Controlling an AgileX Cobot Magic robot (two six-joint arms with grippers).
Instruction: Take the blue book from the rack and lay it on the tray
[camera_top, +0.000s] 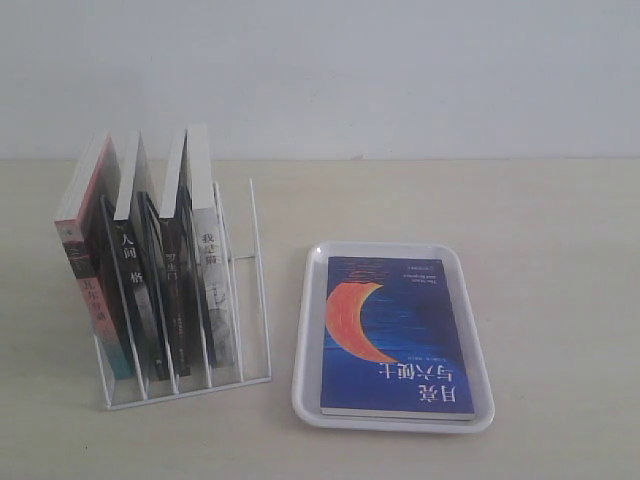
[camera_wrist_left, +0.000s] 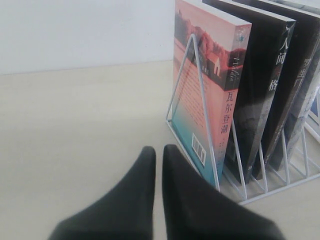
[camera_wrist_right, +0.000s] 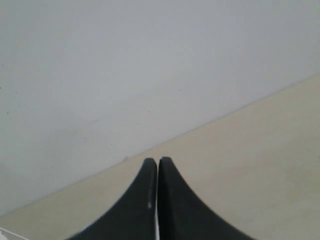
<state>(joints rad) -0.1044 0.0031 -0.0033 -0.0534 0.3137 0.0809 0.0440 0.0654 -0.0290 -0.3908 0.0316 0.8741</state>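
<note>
1. There was the left gripper (camera_wrist_left: 158, 150), fingers seemingly squeezed together on nothing, the rack (camera_wrist_left: 205, 107) standing just ahead of its tips
2. Over on the right gripper (camera_wrist_right: 158, 162), fingers were pressed tight, empty
3. And the blue book (camera_top: 400, 335) lay flat in the tray (camera_top: 308, 340), cover up, clear of both grippers

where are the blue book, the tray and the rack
blue book (camera_top: 400, 335): exterior view, middle of its cover
tray (camera_top: 310, 340): exterior view, bare left rim
rack (camera_top: 190, 393): exterior view, front base wire
</note>
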